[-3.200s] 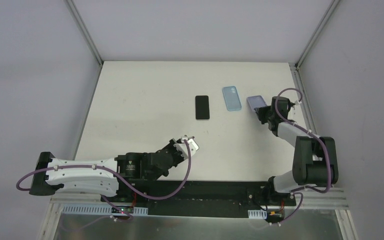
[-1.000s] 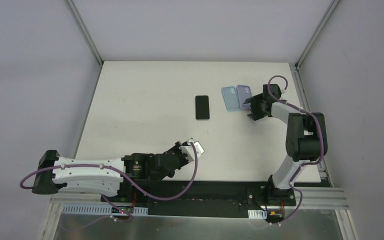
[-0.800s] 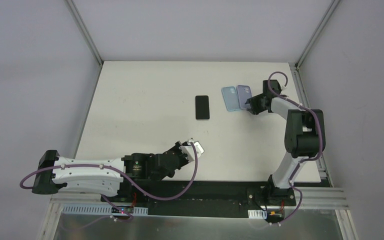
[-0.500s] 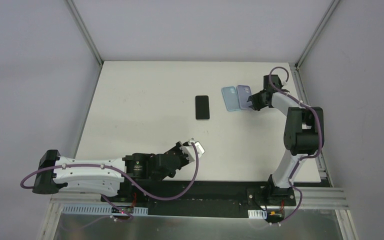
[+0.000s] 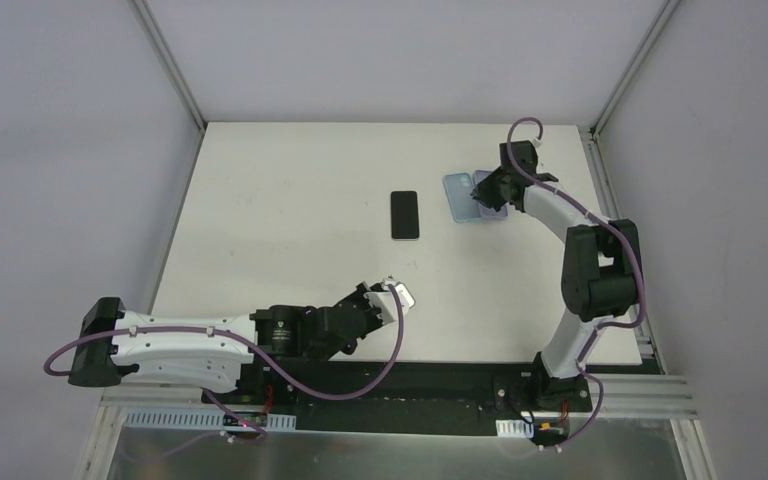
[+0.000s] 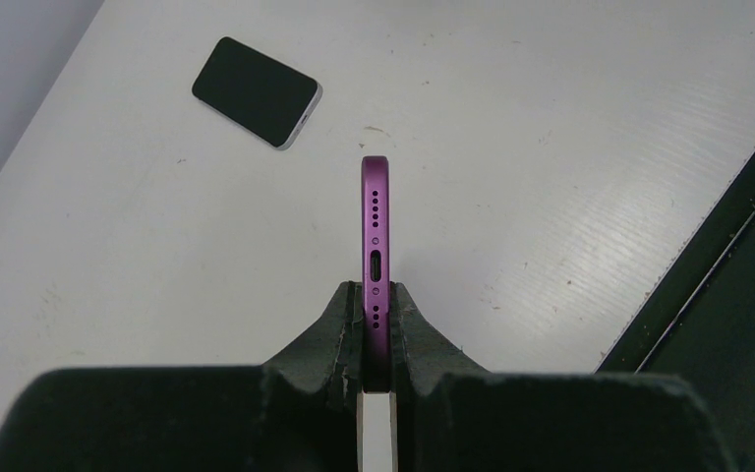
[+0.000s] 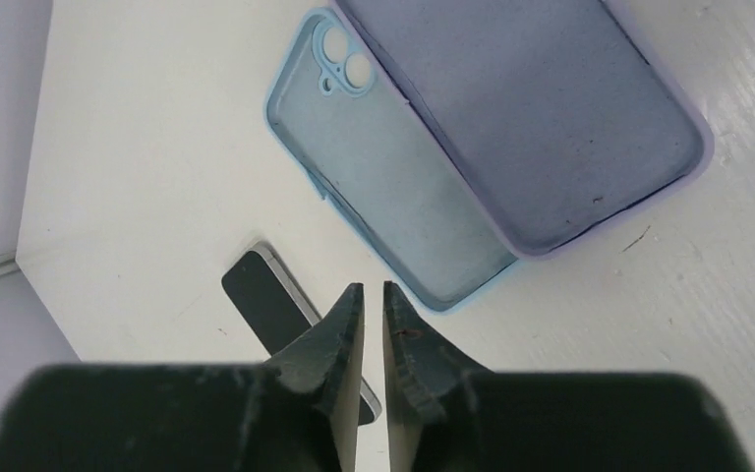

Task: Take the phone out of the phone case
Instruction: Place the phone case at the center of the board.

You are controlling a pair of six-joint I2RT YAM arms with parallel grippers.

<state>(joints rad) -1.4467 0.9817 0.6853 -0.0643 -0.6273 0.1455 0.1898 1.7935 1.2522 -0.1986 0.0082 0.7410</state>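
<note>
Top view of a white table [image 5: 280,190] w/ two robot arms at its near edge. No brand or text is legible on any item. Small white print on the left arm's joint [image 5: 280,322] is too small to read.

L gripper [image 6: 375,287] is clamped tight on a purple phone [image 6: 375,226], held on edge above the table's near side. The phone's bottom edge faces the wrist cam, showing the charging port & rows of speaker holes. It is out of its case and well apart from both cases.

R gripper [image 7: 373,287] hovers at the far right of the table, jaws nearly together w/ only a thin gap and nothing between them. Just beneath it lie two empty cases, open side up: a lilac case [image 7: 541,118] and a light-blue case [image 7: 393,216]. They sit side by side, the lilac one's long edge overlapping the blue one's. The blue case's camera cut-outs are visible — in the top view the R gripper hides part of the lilac case.

A second phone [image 5: 404,215] — dark screen up, pale rim — lies flat near the table's middle, left of the cases, touching nothing.
</note>
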